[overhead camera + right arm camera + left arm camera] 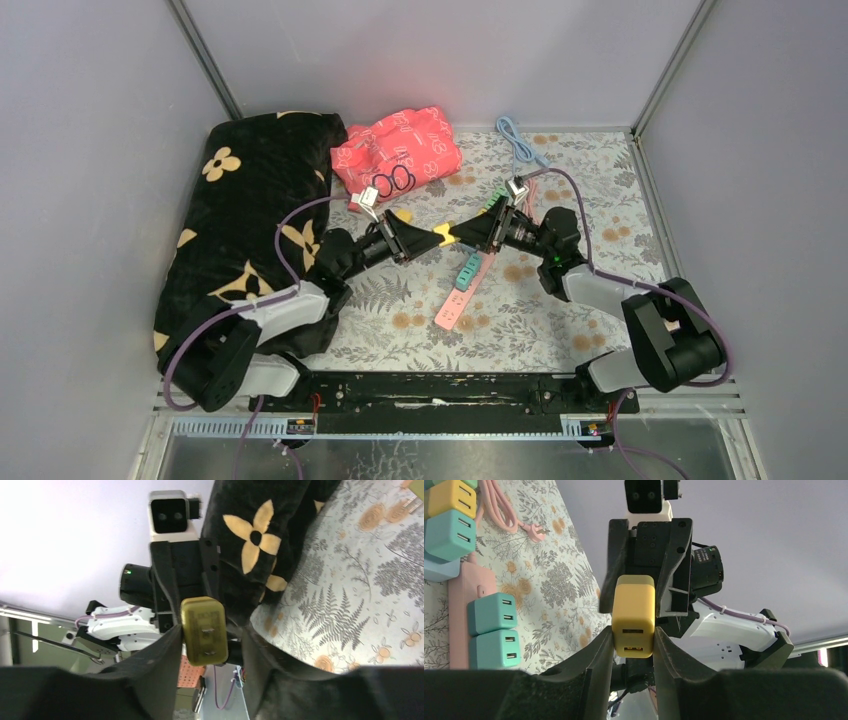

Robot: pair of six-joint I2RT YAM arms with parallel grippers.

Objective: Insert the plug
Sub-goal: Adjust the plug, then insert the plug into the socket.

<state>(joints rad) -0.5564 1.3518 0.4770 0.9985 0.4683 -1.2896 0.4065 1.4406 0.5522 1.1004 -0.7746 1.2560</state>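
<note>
Top external view: your two arms meet tip to tip over the floral table cloth (520,320). The yellow charger plug (443,234) sits between them, off the table and near the pink power strip (448,315). Left wrist view: the left gripper (633,647) is clamped on the plug, both fingers pressed against its sides. Right wrist view: the right gripper (210,635) stands slightly parted around the plug. One finger touches it; the other shows a gap.
</note>
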